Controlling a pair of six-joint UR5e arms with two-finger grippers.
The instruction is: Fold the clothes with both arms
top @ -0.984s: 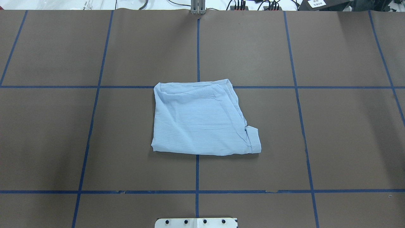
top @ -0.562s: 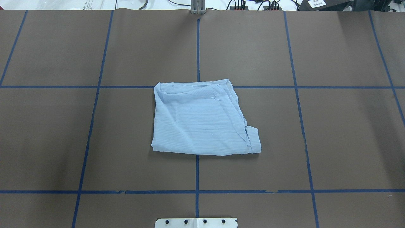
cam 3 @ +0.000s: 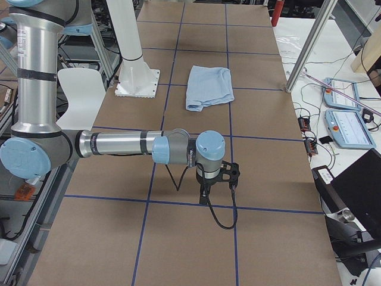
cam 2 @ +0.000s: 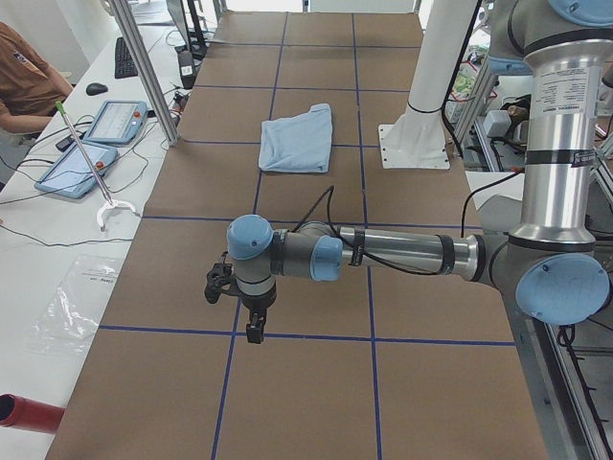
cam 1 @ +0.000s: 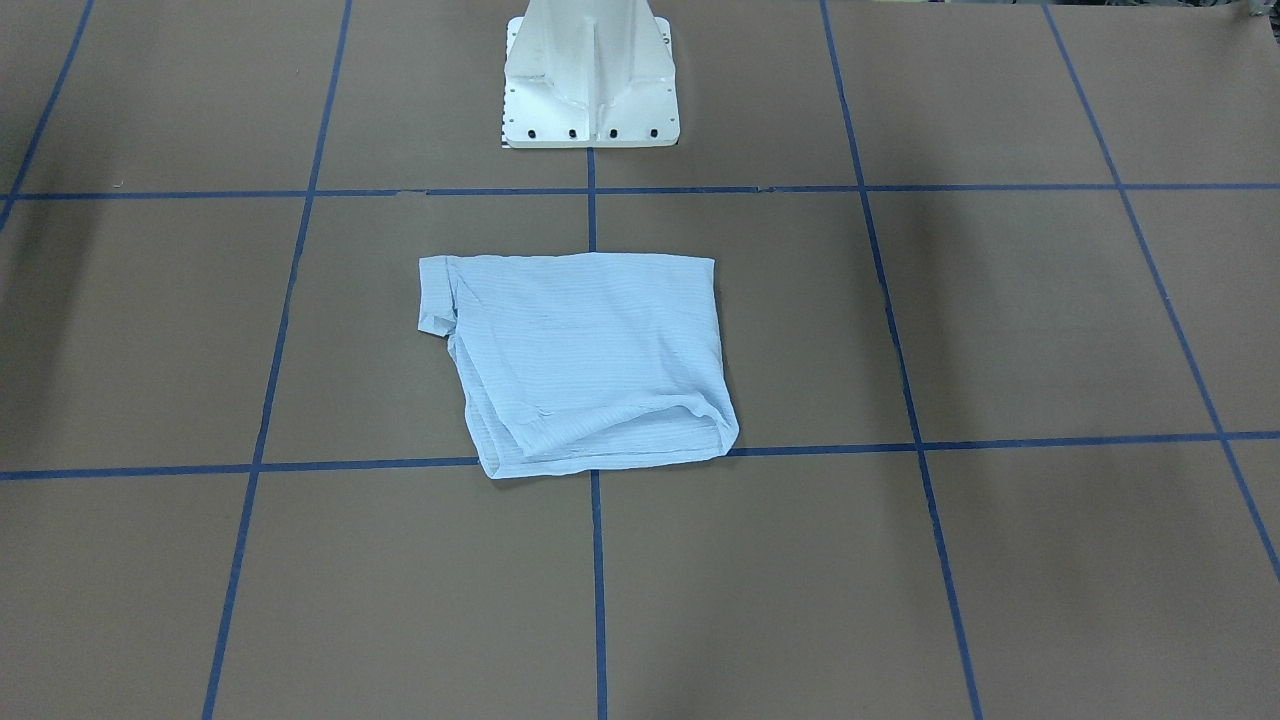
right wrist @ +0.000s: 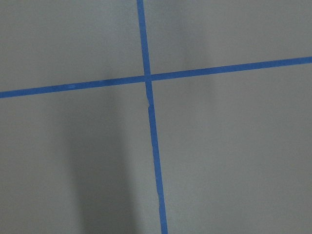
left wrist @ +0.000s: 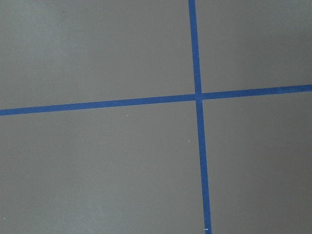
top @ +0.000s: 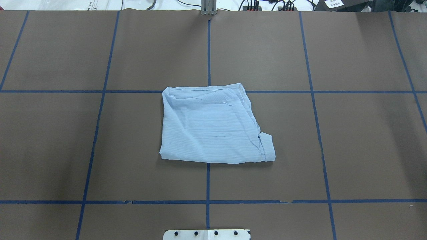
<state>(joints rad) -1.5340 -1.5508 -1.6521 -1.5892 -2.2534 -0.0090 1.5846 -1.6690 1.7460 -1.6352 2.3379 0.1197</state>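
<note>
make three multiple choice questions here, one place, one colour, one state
1. Where does the shirt lie?
A. in the middle, in front of the white pedestal base
B. at the table's far corner
C. draped over an arm
2. What colour are the tape lines?
A. red
B. blue
C. yellow
3. What state is the shirt in?
A. spread out, sleeves wide
B. held in the air
C. folded into a flat packet, lying free
Answers: 1 A, it straddles the centre tape line by the base; 2 B, a blue grid on brown; 3 C, the left gripper and right gripper hang far from it.
</note>
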